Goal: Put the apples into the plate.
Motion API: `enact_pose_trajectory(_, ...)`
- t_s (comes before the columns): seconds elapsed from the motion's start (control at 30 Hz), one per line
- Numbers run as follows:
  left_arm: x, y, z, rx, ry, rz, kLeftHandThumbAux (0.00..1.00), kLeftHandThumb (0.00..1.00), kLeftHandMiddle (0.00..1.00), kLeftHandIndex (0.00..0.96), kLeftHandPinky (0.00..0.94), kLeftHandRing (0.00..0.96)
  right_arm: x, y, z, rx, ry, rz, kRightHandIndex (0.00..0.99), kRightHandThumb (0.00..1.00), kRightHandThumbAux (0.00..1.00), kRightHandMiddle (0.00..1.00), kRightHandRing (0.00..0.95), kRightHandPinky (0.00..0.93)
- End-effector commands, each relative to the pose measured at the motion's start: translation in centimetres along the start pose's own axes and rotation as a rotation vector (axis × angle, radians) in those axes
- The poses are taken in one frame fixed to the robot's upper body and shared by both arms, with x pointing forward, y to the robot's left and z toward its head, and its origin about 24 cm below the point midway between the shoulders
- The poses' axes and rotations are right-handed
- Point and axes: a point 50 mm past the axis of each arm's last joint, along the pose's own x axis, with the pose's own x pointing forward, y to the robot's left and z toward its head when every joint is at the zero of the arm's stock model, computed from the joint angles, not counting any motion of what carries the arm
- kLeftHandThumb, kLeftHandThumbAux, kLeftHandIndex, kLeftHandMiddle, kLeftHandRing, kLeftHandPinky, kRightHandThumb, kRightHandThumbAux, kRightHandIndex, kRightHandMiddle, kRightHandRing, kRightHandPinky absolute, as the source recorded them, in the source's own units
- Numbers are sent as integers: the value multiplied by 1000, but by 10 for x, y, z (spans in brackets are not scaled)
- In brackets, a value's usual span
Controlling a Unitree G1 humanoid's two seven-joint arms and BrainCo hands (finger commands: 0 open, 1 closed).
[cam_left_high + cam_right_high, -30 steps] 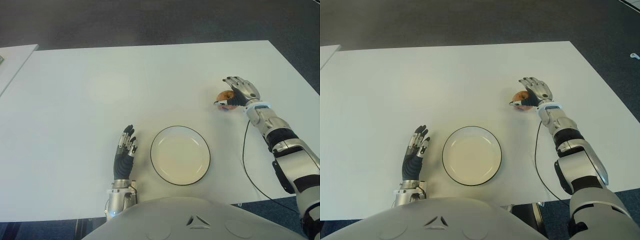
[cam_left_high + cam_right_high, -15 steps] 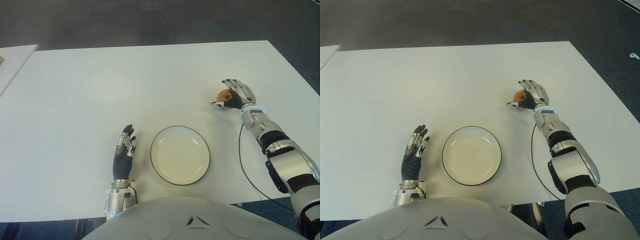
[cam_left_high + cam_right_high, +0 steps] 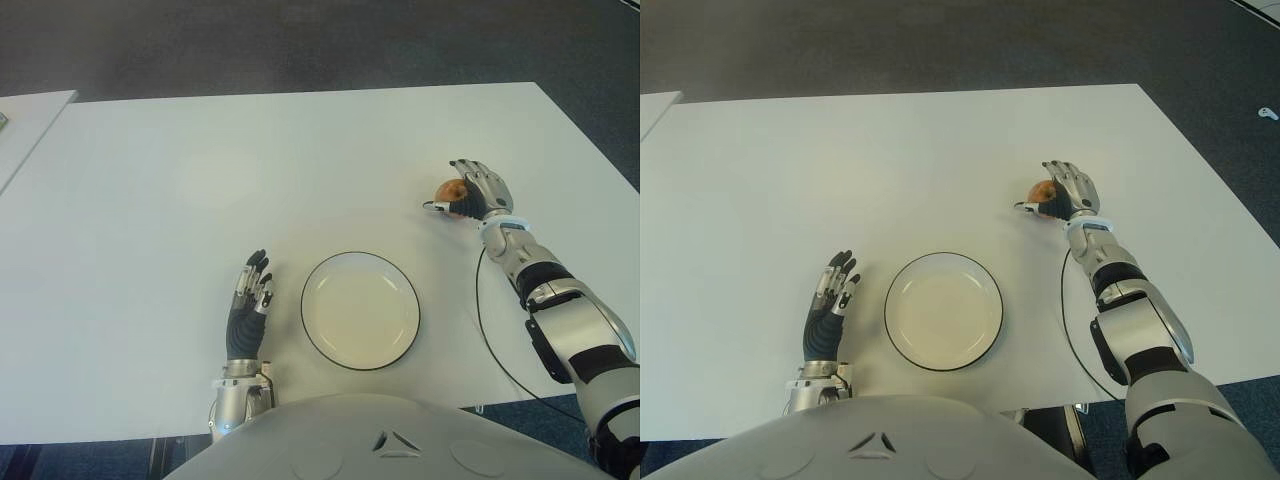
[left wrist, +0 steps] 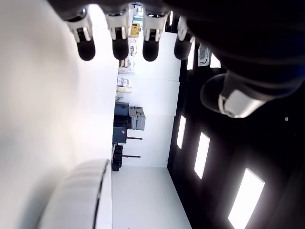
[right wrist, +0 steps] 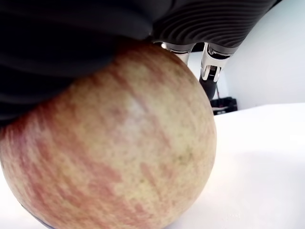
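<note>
1. A white table (image 3: 150, 200) fills the eye views, with dark carpet (image 3: 300, 40) behind its far edge and a second pale tabletop (image 3: 25, 120) at the robot's far left.
2. The right hand (image 3: 472, 192) is out on the right part of the table, its fingers open beside an apple (image 3: 450, 190) and not closed on it; the apple shows on the thumb side of the hand.
3. The right wrist view shows what the eye views cannot: the apple (image 5: 109, 143), yellow streaked with red, is pressed up against the dark palm, with two fingertips (image 5: 209, 71) reaching past its far side and white tabletop beneath.
4. The plate (image 3: 360, 310), white with a dark rim, has nothing on it and lies near the table's front edge, well apart from the open fingers by the apple and toward the robot from them.
5. The left hand (image 3: 250, 305) shows just left of the plate, fingers straight, spread a little and holding nothing; its fingertips point toward the far edge.
6. The left wrist view adds the plate's rim (image 4: 95, 191) beyond those fingertips (image 4: 119, 47).
7. Bare tabletop lies between the right fingers and the plate; a black cable (image 3: 490, 330) runs along the right arm.
</note>
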Motion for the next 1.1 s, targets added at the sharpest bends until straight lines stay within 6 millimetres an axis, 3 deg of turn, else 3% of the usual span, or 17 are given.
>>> enact_pose_trajectory(0.03,-10,5,-12,18,97,8,438,24,0,0,0,0,-27,43,-14,-23,93,178,0,230,417,0,0,17)
enact_pose_trajectory(0.77,-11,1,-2,37,75,8,467,15,0,0,0,0,-36,49,-25,-47,136,193,13,242,449,5,1,59)
enact_pose_trajectory(0.97,-11,2,-1,40,64,9,483,10,0,0,0,0,-41,50,-32,-75,143,197,65,301,480,78,72,136)
enact_pose_trajectory(1.1,-11,0,0,48,55,2,492,7,0,0,0,0,-43,49,-36,-106,141,187,174,334,501,187,176,195)
